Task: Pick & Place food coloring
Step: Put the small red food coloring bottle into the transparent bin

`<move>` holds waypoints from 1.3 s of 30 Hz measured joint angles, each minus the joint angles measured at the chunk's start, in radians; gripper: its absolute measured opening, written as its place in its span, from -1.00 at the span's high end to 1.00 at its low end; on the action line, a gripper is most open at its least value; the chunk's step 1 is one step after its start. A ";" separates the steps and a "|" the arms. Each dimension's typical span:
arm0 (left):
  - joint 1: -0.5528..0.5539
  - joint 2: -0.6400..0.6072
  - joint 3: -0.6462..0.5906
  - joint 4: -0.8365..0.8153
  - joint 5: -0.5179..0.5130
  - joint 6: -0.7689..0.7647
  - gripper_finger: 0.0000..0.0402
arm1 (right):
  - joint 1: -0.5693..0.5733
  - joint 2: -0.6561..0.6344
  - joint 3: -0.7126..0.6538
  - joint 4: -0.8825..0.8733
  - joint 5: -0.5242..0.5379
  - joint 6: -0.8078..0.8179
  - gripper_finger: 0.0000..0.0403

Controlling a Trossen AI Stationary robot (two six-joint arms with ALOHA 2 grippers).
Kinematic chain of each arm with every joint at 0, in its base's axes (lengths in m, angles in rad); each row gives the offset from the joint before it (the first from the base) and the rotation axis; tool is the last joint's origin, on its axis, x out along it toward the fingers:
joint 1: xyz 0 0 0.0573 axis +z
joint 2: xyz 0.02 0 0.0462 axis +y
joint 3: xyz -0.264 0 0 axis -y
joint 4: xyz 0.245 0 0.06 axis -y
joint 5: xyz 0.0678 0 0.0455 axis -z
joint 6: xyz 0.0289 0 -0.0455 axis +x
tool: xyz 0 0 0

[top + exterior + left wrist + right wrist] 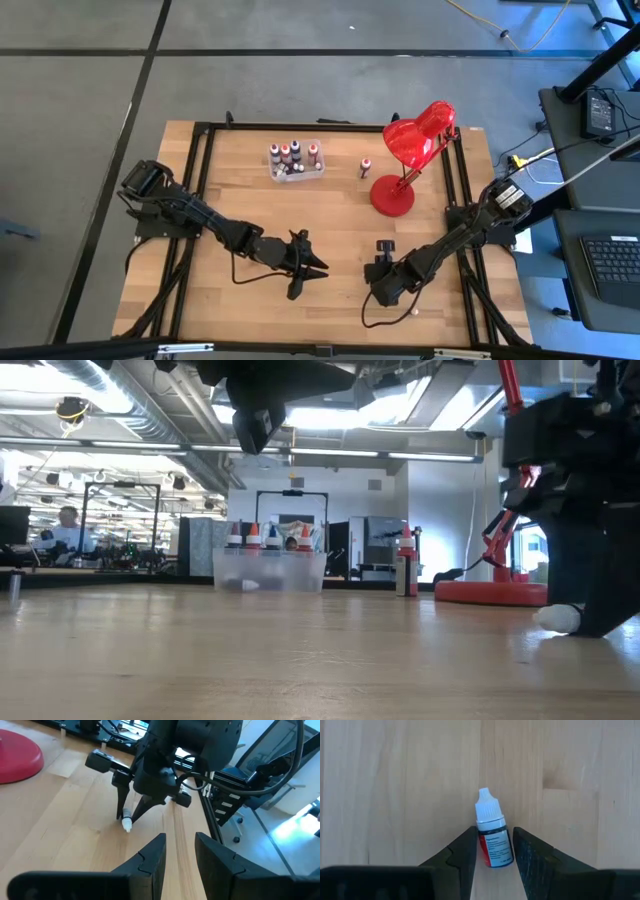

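Food coloring bottles (291, 154) stand in clear box (296, 174).

I had the right gripper (492, 857) low at the table's (240, 215) front right, a food coloring bottle (492, 840) lying between its fingers. The left gripper (310, 270) sat left of it. Behind, a clear box (296, 170) held bottles (290, 153); one bottle (366, 166) stood between box and lamp (405, 165).

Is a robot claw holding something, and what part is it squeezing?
No. The right gripper has its open fingers around a small food coloring bottle at its dark body, white cap sticking out. The left gripper holds nothing.
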 joint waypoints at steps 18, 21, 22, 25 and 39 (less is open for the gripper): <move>0.000 0.000 0.000 0.000 0.003 0.000 0.50 | 0.000 0.003 0.000 0.026 0.003 0.028 0.35; 0.002 0.000 0.000 0.000 0.003 0.000 0.50 | -0.002 0.003 0.000 0.026 0.005 0.028 0.37; 0.002 0.000 0.000 0.000 0.003 0.000 0.50 | -0.002 0.003 0.000 0.026 0.004 0.028 0.38; 0.002 0.000 0.000 0.000 0.003 0.008 0.50 | -0.002 0.003 0.000 0.027 0.005 0.026 0.49; 0.022 -0.148 0.000 -0.180 0.040 0.166 0.50 | -0.069 0.005 0.093 -0.006 0.008 0.026 0.63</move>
